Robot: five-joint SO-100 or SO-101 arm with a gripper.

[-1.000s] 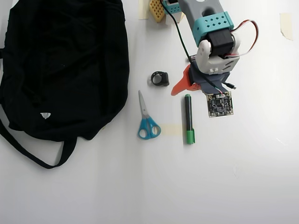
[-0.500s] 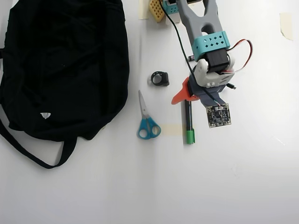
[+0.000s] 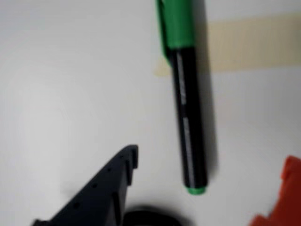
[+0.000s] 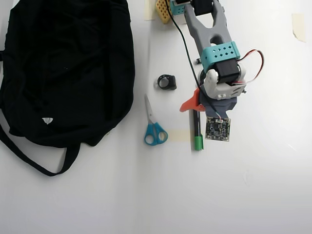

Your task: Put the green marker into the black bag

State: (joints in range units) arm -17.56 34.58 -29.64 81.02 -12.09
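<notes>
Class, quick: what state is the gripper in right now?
Gripper: open, holding nothing; its jaws straddle the marker lying on the table.

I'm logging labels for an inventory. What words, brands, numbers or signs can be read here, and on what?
None can be read.
Green marker: pale print along the barrel in the wrist view, too blurred to read.
Black bag: small white triangular tag, too small to read in the overhead view.
</notes>
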